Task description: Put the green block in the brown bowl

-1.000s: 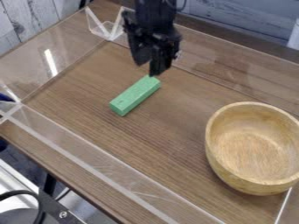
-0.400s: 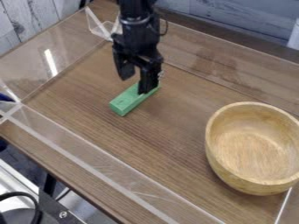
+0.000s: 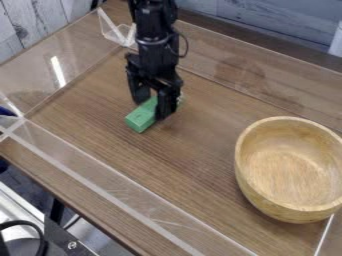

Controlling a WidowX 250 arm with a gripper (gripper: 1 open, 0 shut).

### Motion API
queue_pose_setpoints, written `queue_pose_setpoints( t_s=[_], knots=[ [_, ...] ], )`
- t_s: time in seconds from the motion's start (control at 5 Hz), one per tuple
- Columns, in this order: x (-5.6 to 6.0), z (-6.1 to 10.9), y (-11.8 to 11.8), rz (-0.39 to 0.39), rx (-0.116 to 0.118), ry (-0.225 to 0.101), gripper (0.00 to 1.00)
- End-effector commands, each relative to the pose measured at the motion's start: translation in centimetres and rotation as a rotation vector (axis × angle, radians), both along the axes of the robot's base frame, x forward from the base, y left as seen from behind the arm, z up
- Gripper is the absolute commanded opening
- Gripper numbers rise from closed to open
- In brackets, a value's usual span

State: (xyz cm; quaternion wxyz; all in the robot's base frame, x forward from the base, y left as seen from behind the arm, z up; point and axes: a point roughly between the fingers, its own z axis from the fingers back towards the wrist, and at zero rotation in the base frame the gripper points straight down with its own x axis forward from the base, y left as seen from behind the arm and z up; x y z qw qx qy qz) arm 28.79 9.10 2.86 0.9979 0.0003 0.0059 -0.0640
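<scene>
The green block (image 3: 142,119) lies on the wooden tabletop left of centre, its far end hidden behind my gripper (image 3: 154,103). The black gripper points straight down and stands open, with one finger on each side of the block's upper end, low over the table. I cannot tell whether the fingers touch the block. The brown bowl (image 3: 271,200), round and light tan with a thick rim, sits empty at the right front, well away from the gripper.
Clear acrylic walls (image 3: 54,150) fence the wooden table (image 3: 201,150) along the left and front edges. A grey plank wall stands at the back left.
The gripper has come down and shifted left, from above the block's far end to straddling it near the table. The block and the bowl have not moved.
</scene>
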Motion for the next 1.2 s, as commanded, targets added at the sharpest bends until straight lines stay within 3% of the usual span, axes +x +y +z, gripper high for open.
queue_pose_setpoints(
  t_s=[0.0,0.2,1.0],
  knots=[
    [0.9,0.8,0.5,0.007,0.018,-0.041,0.0],
    [0.9,0.8,0.4,0.012,0.015,-0.041,0.0],
    [1.1,3.7,-0.5,0.072,-0.012,-0.068,0.0]
  ],
)
